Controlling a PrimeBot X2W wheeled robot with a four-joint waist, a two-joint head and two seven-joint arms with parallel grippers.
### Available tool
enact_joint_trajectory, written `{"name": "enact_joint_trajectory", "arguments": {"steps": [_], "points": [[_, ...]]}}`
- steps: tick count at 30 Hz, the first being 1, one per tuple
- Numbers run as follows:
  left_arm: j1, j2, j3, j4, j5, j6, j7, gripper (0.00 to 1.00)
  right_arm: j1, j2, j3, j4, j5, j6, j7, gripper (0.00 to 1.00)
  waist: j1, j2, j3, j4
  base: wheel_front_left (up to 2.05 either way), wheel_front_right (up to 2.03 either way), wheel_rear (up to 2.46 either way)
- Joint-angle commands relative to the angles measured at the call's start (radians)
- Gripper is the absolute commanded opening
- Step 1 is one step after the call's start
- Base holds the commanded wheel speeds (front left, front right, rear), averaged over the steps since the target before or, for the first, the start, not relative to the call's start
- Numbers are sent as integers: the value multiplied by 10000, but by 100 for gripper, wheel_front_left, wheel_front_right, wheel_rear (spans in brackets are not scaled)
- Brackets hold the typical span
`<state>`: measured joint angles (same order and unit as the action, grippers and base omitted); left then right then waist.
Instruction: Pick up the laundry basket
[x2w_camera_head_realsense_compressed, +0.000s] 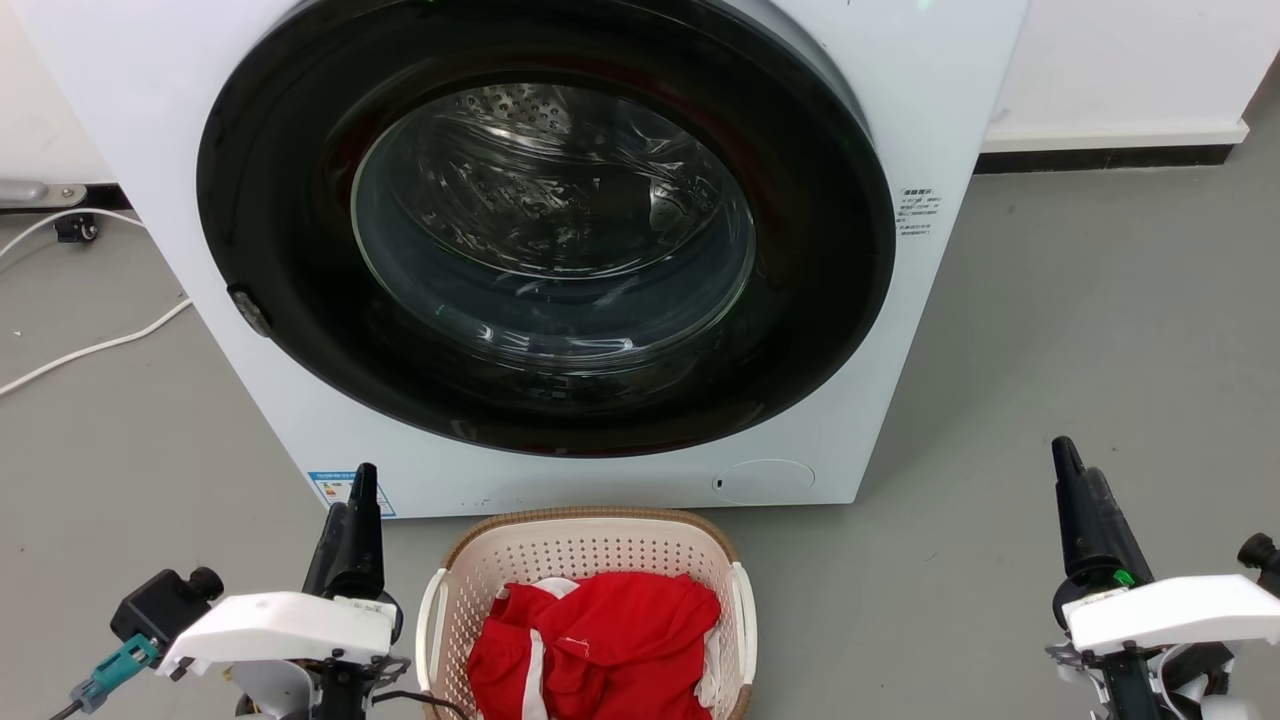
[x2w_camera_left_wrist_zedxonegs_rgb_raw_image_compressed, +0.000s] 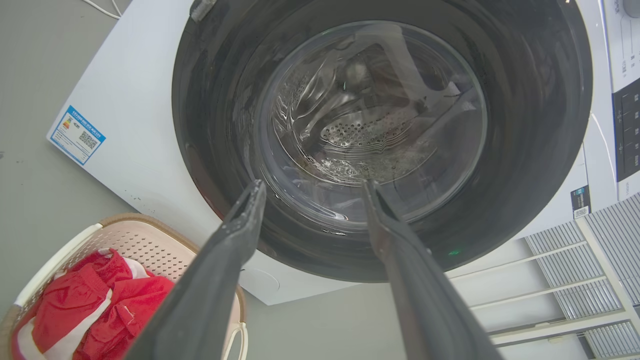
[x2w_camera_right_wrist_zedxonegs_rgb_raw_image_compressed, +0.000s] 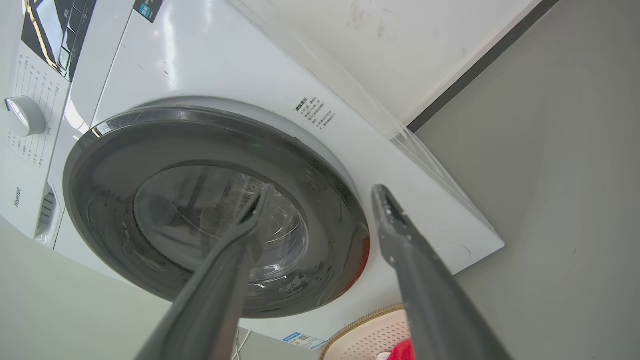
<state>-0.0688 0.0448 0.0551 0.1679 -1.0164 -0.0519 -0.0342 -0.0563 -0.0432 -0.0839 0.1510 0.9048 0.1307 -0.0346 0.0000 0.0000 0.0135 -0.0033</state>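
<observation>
The laundry basket (x2w_camera_head_realsense_compressed: 585, 548) stands on the grey floor just in front of the washer, at the bottom middle of the head view. It is cream with perforated sides, a brown woven-look rim and white side handles, and it holds red clothes (x2w_camera_head_realsense_compressed: 600, 640). My left gripper (x2w_camera_head_realsense_compressed: 360, 485) hovers to its left and my right gripper (x2w_camera_head_realsense_compressed: 1066, 460) well off to its right, both pointing at the washer. In the left wrist view the basket (x2w_camera_left_wrist_zedxonegs_rgb_raw_image_compressed: 145, 245) sits low left of my open left gripper (x2w_camera_left_wrist_zedxonegs_rgb_raw_image_compressed: 314, 187). In the right wrist view a corner of the basket (x2w_camera_right_wrist_zedxonegs_rgb_raw_image_compressed: 370, 335) shows below my open right gripper (x2w_camera_right_wrist_zedxonegs_rgb_raw_image_compressed: 324, 190).
A white front-loading washer (x2w_camera_head_realsense_compressed: 930, 120) with a shut dark round door (x2w_camera_head_realsense_compressed: 550, 230) rises right behind the basket. White cables (x2w_camera_head_realsense_compressed: 90, 350) trail over the floor at the left. A white slatted rack (x2w_camera_left_wrist_zedxonegs_rgb_raw_image_compressed: 575, 280) stands beside the washer. Bare grey floor (x2w_camera_head_realsense_compressed: 1050, 330) lies right of the basket.
</observation>
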Motion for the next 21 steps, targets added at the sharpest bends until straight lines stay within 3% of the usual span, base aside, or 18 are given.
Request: {"name": "enact_joint_trajectory", "arguments": {"steps": [1, 21], "points": [[-250, 42, -46, -254, 384, 40, -132, 100, -37, -48, 15, -241, -520, 0, -127, 100, 0, 0, -1, -2, 0, 0, 0], [-17, 52, -188, -511, 3047, -190, -789, 100, 229, -64, 153, -586, -3631, 0, -780, 100, 0, 0, 9, 1, 0, 0, 0]]}}
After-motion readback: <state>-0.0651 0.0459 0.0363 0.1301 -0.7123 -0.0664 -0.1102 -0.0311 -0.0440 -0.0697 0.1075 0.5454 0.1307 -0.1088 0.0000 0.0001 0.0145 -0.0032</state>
